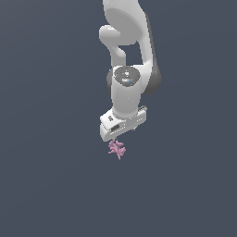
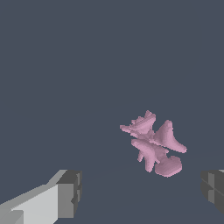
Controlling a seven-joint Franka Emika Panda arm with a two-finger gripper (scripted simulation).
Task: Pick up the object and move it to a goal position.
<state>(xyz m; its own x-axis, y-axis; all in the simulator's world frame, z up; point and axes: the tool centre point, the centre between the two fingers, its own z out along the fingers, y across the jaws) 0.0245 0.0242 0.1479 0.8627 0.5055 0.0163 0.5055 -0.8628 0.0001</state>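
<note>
The object (image 1: 117,149) is a small pink, spiky, branching piece like coral, lying on the flat dark grey-blue ground just below my white gripper (image 1: 115,139) in the exterior view. The wrist view shows the object (image 2: 153,144) ahead of my gripper (image 2: 142,192), between the lines of the two fingers but past their tips. One dark finger pad (image 2: 72,192) and the other finger pad (image 2: 214,190) stand far apart, with nothing between them. My gripper is open and does not touch the object.
My white arm (image 1: 127,55) comes down from the top of the exterior view. Plain dark grey-blue ground (image 1: 46,185) spreads all around.
</note>
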